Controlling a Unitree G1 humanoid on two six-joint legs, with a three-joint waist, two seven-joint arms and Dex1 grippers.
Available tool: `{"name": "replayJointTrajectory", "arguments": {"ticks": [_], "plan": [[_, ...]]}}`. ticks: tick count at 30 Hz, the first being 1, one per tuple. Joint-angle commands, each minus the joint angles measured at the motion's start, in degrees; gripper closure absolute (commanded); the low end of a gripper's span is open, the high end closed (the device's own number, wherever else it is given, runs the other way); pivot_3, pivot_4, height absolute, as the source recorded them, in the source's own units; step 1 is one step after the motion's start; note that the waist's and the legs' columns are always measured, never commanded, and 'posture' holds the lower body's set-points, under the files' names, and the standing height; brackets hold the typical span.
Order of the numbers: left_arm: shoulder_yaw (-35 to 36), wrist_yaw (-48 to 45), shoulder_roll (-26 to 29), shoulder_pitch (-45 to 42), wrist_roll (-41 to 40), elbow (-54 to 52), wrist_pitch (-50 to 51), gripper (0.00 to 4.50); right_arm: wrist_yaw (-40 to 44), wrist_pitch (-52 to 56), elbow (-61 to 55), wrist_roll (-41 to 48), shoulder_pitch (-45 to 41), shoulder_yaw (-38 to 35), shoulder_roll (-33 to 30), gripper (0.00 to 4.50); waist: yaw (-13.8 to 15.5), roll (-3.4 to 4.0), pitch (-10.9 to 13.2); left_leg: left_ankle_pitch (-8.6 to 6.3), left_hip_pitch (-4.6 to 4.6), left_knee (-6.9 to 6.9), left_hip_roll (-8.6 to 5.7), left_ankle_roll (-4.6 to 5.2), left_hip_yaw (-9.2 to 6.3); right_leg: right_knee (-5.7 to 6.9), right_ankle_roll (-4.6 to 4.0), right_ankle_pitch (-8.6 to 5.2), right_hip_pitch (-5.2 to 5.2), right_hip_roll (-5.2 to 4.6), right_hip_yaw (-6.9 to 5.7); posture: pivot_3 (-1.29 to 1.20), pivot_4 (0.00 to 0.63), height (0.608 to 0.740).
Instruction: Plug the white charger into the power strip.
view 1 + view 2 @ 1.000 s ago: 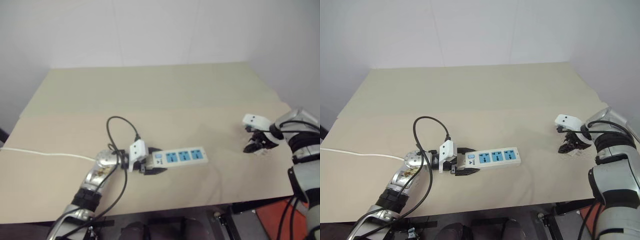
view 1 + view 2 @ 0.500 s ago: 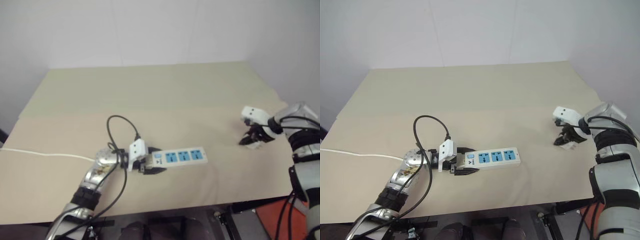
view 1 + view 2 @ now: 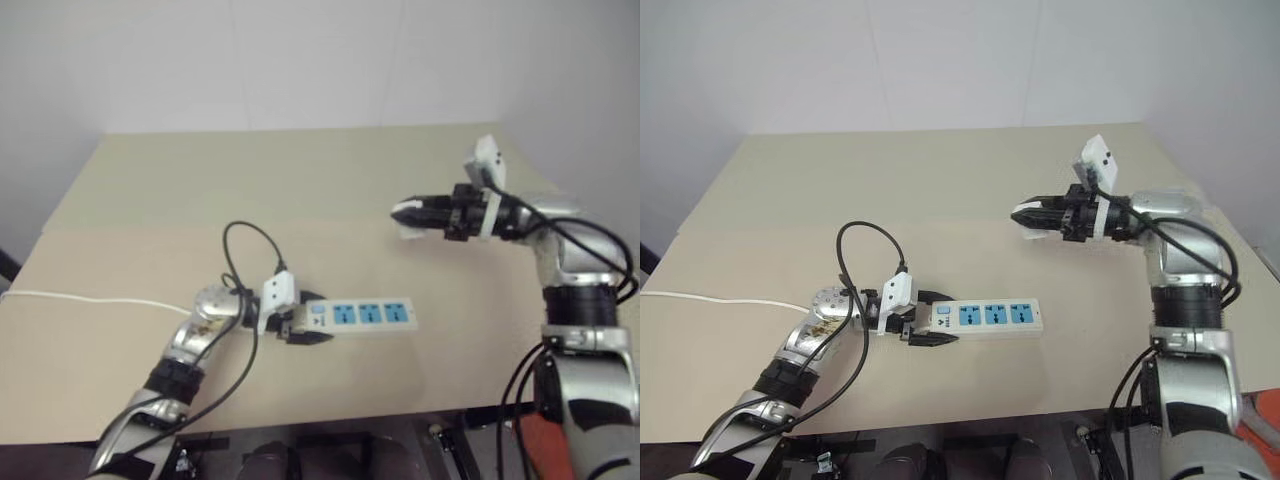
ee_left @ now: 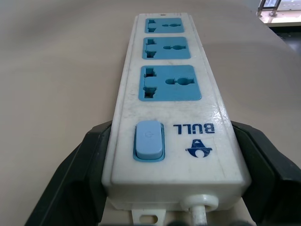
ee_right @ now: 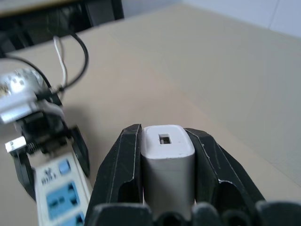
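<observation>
The power strip (image 3: 985, 316) lies flat on the beige table (image 3: 940, 190), its three blue sockets facing up. My left gripper (image 3: 925, 321) is shut on the strip's switch end, one black finger (image 4: 77, 179) on each long side. The thin white cord (image 3: 720, 300) runs off to the left. My right gripper (image 3: 1030, 215) hangs in the air above and to the right of the strip, pointing left toward it. It is shut on the white charger (image 5: 168, 160), whose end face with a small port shows between the black fingers (image 5: 123, 169).
A black cable (image 3: 865, 255) loops up from my left wrist over the table behind the strip. The table's right edge (image 3: 1240, 240) runs close beside my right arm.
My right gripper has lifted the white charger off the table at the right and swung it up and left, turning from pointing down to nearly level. The left gripper and strip stayed put.
</observation>
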Motion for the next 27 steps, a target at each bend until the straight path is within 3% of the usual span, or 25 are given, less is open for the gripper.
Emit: {"name": "replayJointTrajectory", "arguments": {"ticks": [1, 11, 27], "plan": [[-1.08, -1.06, 1.27, 0.03, 0.78, -0.37, 1.33, 1.21, -2.8, -1.93, -8.96, 5.06, 4.46, -1.16, 2.93, 3.35, -0.03, 0.0, 0.0, 0.0, 0.0, 0.0, 0.01, 0.0, 0.0, 0.0, 0.0, 0.0, 0.01, 0.03, 0.0, 0.0, 0.15, 0.74], [-0.63, -0.58, 2.25, 0.51, 0.77, -1.17, 2.44, 1.21, -5.59, -10.82, -14.3, 6.44, 15.25, 5.99, 10.66, 3.35, -0.19, 0.0, 0.0, 0.01, 0.08, -0.01, 0.0, -0.01, 0.02, 0.0, -0.01, -0.01, 0.07, 0.15, 0.02, 0.0, 0.15, 0.74], [-1.04, -0.44, 2.57, 1.11, 1.0, -1.88, 2.85, 1.21, -3.84, -21.33, -7.32, 4.55, 17.92, 14.69, 13.17, 3.35, -0.29, 0.0, 0.0, 0.02, 0.12, 0.0, -0.01, -0.03, 0.04, 0.0, -0.01, -0.03, 0.09, 0.2, 0.04, 0.0, 0.15, 0.74]]}}
